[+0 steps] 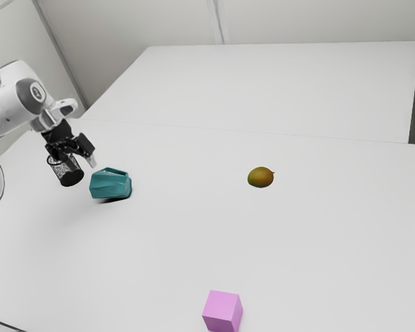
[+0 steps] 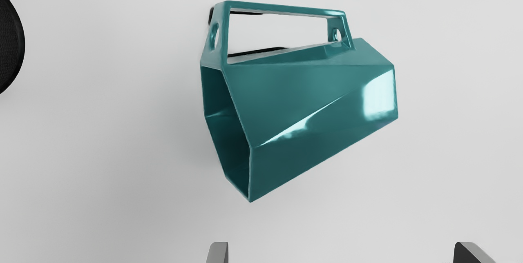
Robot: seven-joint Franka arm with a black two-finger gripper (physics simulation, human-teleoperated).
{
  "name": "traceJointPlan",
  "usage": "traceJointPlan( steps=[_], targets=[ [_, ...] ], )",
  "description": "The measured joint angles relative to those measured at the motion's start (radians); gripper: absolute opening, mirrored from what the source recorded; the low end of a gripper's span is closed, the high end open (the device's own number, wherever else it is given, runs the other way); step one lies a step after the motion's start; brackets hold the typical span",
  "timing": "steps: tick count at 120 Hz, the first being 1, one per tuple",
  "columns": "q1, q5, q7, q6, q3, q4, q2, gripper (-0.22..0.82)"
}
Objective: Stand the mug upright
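Note:
The gripper (image 1: 89, 153) hangs over the table at the exterior view's left, up and to that side of the teal mug (image 1: 111, 184). The faceted mug lies on its side on the white table. In the wrist view, the mug (image 2: 310, 103) shows its open mouth, its handle and its narrower base end. Two fingertips of the gripper (image 2: 341, 252) stand wide apart, with nothing held between them.
A black mesh cup (image 1: 68, 170) is close to the gripper, near the mug. Farther off on the table (image 1: 173, 263) are a green-brown mango (image 1: 261, 177) and a pink cube (image 1: 223, 311), the cube toward the exterior view's bottom edge.

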Motion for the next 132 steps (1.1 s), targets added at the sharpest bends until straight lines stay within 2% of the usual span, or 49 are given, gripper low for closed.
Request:
traceJointPlan(
  steps=[33, 50, 92, 109, 132],
  targets=[
    [0.092, -0.198, 0.161, -0.149, -0.003, 0.133, 0.175, 0.60],
    [0.163, -0.251, 0.230, -0.212, -0.054, 0.199, 0.252, 0.60],
    [0.213, -0.427, 0.342, -0.307, -0.065, 0.223, 0.315, 0.59],
    [0.218, -0.491, 0.366, -0.318, -0.064, 0.217, 0.323, 0.42],
    [0.220, -0.527, 0.390, -0.323, -0.062, 0.213, 0.324, 0.06]
  ],
)
